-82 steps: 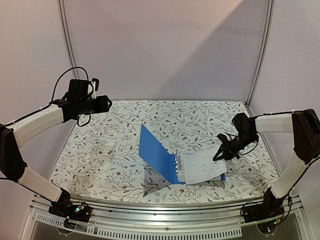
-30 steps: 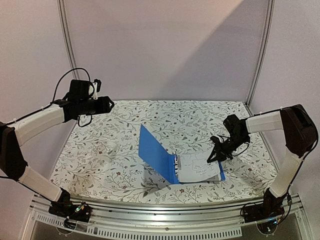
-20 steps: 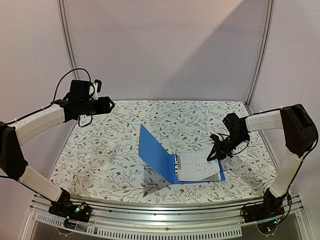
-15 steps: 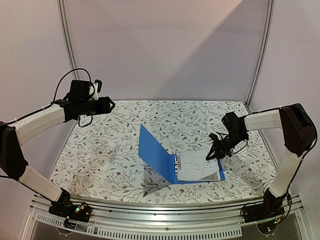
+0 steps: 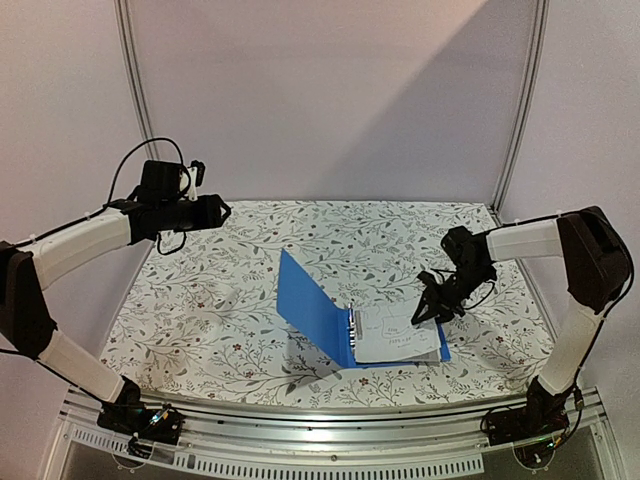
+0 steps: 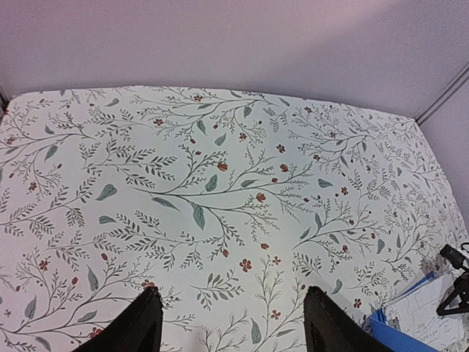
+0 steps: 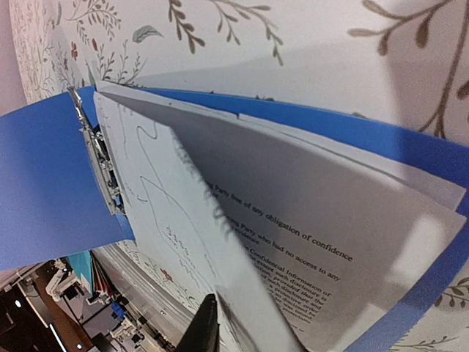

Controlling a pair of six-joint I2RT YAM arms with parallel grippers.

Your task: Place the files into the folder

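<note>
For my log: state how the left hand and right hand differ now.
The left hand hangs high over the table at far left; the right hand is low at the far corner of the files in the open folder. The left hand's fingers stand apart, nothing between them; whether the right hand grips a sheet cannot be told. Both look black.

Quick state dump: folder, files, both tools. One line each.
folder: open, left cover tilted up, right cover flat on the table.
files: stacked on the flat cover beside the rings, top sheet lifted off the rest.
left tool: open, empty, held in the air above the table's far left.
right tool: at the files' far right corner; open or shut cannot be told.
</note>
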